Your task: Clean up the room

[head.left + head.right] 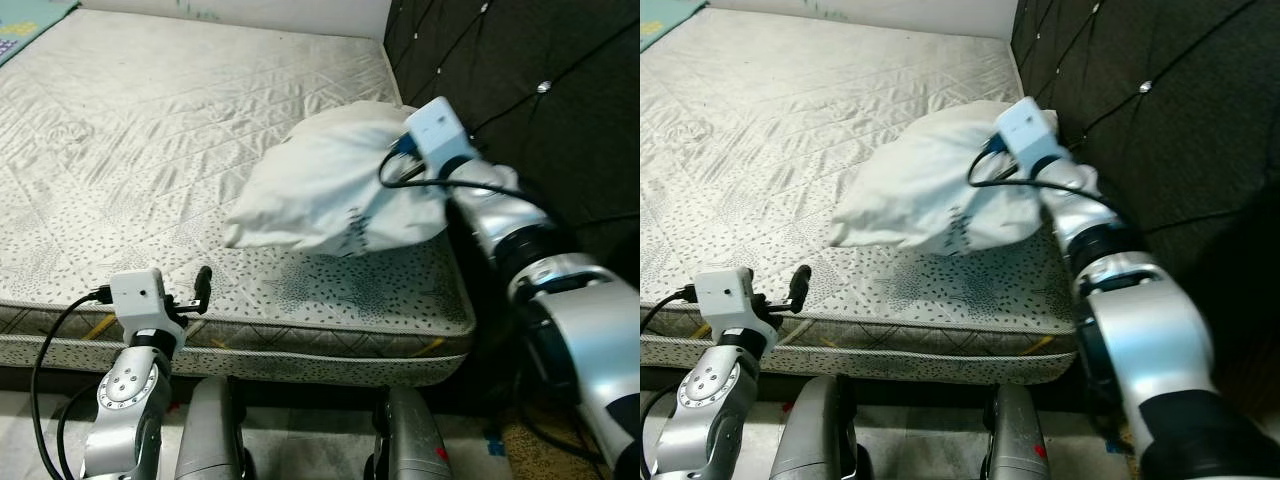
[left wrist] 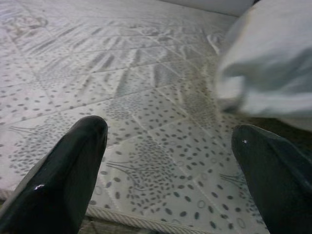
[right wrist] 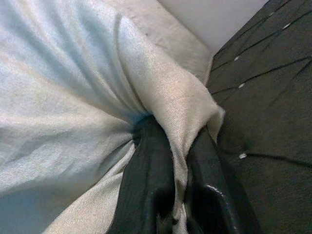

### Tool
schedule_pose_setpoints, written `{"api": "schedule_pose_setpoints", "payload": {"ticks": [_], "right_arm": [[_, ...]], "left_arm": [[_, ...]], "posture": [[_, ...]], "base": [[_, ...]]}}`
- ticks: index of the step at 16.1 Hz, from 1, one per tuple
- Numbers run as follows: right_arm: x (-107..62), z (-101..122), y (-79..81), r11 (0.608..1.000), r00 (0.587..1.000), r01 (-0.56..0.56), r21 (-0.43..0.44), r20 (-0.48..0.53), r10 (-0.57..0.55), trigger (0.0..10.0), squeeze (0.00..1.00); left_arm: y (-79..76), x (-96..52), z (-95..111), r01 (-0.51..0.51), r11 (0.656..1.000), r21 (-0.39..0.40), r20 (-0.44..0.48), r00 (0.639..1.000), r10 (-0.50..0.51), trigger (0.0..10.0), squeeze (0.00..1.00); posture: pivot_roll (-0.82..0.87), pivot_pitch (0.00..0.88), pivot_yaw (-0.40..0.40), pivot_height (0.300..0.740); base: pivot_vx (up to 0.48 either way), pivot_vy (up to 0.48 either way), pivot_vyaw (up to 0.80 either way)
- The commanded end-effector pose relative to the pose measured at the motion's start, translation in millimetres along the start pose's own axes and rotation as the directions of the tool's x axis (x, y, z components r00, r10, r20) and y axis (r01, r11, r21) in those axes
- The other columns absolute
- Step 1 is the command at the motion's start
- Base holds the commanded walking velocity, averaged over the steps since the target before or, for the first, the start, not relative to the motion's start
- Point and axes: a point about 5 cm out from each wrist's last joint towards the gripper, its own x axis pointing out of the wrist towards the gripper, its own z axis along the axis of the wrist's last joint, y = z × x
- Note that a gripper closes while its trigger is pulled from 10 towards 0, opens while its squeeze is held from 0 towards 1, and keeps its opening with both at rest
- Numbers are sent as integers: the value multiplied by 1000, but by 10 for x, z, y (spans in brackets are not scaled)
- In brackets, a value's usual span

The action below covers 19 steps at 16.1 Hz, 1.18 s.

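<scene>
The pillow [image 1: 330, 185] hung just above the bed [image 1: 150, 150] near the headboard [image 1: 520, 70], its corner pinched in the right end effector [image 3: 178, 161]; that thin fold might slip. The left end effector [image 2: 170, 161] waited open.

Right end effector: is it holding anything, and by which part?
Yes. The right end effector pinches the white pillow by a bunched fold of fabric at its corner nearest the dark headboard.
</scene>
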Motion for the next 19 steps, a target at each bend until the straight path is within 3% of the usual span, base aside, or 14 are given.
{"api": "schedule_pose_setpoints", "payload": {"ticks": [1, 4, 6, 7, 9, 11, 15, 18, 19], "right_arm": [[-24, 261, -257, 994, 991, 100, -39, 95, -96, 0, 0], [-99, -79, -317, 965, 995, 100, -240, 12, -100, 0, 0], [-158, -384, -242, 946, 996, 46, -321, -62, -69, 0, 0], [-193, -540, -187, 949, 994, 18, -316, -98, -52, 0, 0], [-262, -814, -49, 967, 988, -13, -254, -154, -28, 0, 0], [-289, -942, 89, 983, 986, -16, -181, -167, -15, 0, 0], [-260, -972, 369, 1000, 988, 1, 20, -156, 2, 0, 0], [-247, -979, 507, 980, 987, 54, 194, -156, -24, 0, 0], [-253, -999, 548, 979, 986, 56, 198, -163, -24, 0, 0]], "left_arm": [[-3, 5, -12, -3, 1000, 10, -4, 1000, 3, 10000, 0], [-2, 8, -21, -12, 1000, 18, -5, 1000, 12, 10000, 0], [-8, 0, -31, -11, 1000, 17, -7, 1000, 12, 10000, 0], [-10, -1, -36, -11, 1000, 17, -9, 1000, 11, 10000, 0], [-16, -5, -40, -7, 1000, 18, -11, 1000, 7, 10000, 0], [-15, 1, -39, -4, 1000, 22, -11, 1000, 4, 10000, 0], [-24, 17, -30, 4, 1000, 30, -7, 1000, -4, 10000, 0], [-50, -1, -30, 26, 1000, 2, -6, 1000, -26, 10000, 0], [-55, -1, -36, 28, 1000, 1, -8, 1000, -28, 10000, 0]], "posture": [[14, 7, -48, 577], [14, 18, -44, 577], [15, 22, -44, 577], [15, 22, -44, 577], [14, 28, -37, 577], [11, 32, -27, 577], [9, 33, -26, 577], [8, 31, -34, 577], [7, 34, -31, 577]], "base": [[0, 0, 0], [0, 0, 0], [0, 0, 0], [0, 0, 0], [0, 0, 0], [0, 0, 0], [0, 0, 0], [0, 0, 0], [0, 0, 0]]}}
